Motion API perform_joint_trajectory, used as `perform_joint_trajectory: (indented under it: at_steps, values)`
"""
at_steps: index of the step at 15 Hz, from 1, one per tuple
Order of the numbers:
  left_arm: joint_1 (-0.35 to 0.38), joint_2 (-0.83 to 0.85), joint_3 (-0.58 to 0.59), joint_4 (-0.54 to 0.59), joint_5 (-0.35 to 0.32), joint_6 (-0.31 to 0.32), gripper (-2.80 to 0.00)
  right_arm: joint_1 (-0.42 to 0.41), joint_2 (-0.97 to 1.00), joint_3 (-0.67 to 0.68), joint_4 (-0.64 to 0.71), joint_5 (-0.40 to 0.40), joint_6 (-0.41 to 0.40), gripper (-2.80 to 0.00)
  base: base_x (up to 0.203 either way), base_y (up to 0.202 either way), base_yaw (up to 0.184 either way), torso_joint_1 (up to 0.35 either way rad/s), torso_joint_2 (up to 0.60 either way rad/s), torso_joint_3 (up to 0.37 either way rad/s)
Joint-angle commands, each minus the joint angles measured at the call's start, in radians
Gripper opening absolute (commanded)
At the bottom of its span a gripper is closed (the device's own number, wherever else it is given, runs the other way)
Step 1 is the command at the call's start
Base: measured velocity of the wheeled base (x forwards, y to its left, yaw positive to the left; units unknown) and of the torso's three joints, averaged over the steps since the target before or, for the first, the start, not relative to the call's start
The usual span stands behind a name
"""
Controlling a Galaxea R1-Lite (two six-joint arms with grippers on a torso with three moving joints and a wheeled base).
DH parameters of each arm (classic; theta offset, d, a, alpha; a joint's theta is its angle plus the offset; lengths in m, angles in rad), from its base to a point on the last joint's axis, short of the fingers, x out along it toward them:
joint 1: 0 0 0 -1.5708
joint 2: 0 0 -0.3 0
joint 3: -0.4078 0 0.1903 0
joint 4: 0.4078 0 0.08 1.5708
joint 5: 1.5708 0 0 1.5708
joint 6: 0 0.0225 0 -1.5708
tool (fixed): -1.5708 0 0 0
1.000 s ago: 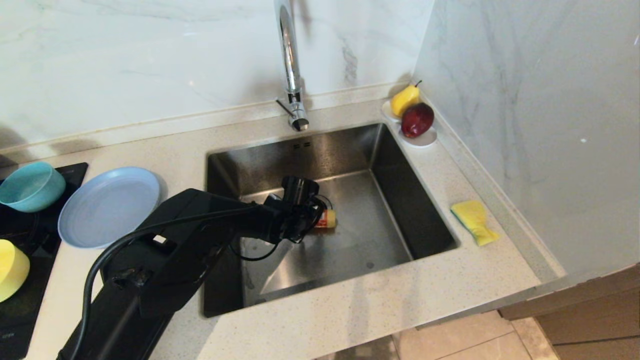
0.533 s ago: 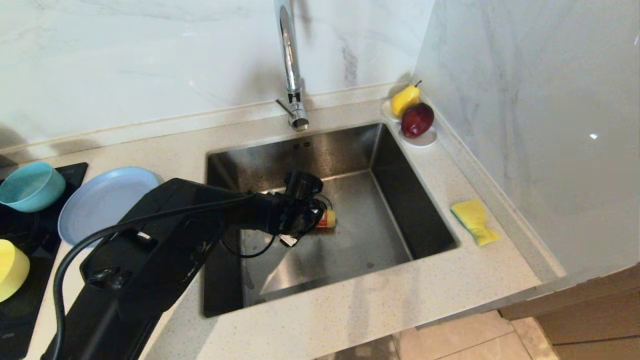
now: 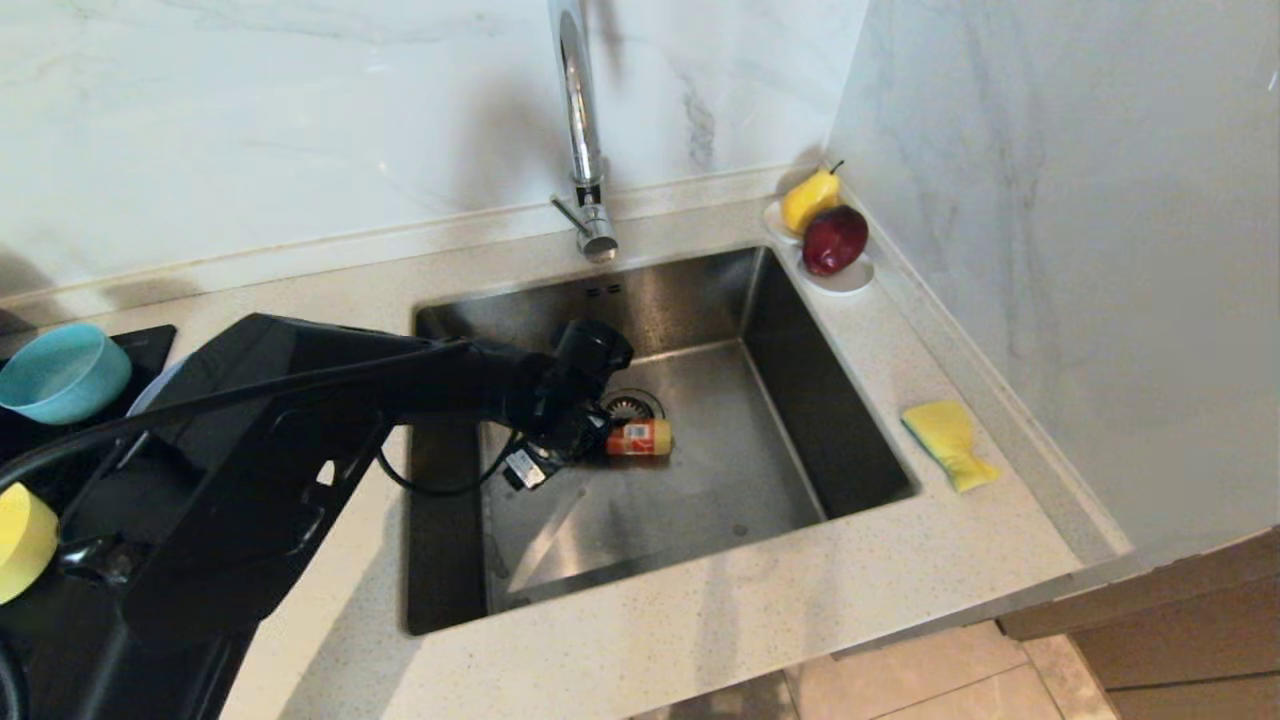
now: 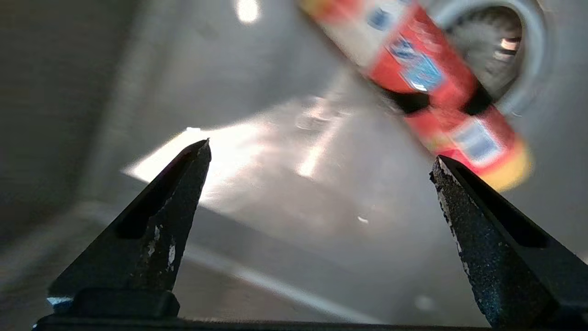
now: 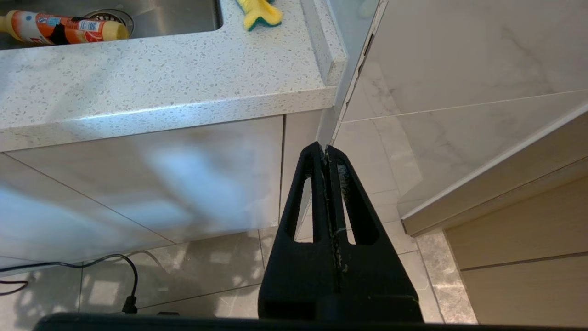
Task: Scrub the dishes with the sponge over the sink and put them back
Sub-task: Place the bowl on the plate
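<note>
You can read no words on the orange bottle's label (image 4: 422, 69); its print is too blurred.

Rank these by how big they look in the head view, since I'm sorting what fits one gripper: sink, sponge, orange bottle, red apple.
1. sink, by far the largest.
2. sponge.
3. orange bottle and red apple: too alike to rank, and the bottle lies deeper, farther from the camera.
</note>
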Motion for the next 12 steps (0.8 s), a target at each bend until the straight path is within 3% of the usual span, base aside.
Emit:
perform_joint_trajectory:
  at_steps: [1,7,12]
  values:
    - [0.017,-0.070,0.022,0.070,0.014,0.008,0.00,0.000,0.001,0.000,0.000,0.001,0.000,-2.80,0.000,0.000,0.000,0.000,0.00,0.000]
    - [0.037,-0.259,0.119,0.089,0.009,0.110,0.00,0.000,0.001,0.000,0.000,0.001,0.000,-2.80,0.000,0.000,0.000,0.000,0.00,0.000]
    - [0.077,-0.320,0.119,0.088,0.009,0.163,0.00,0.000,0.001,0.000,0.000,0.001,0.000,-2.80,0.000,0.000,0.000,0.000,0.00,0.000]
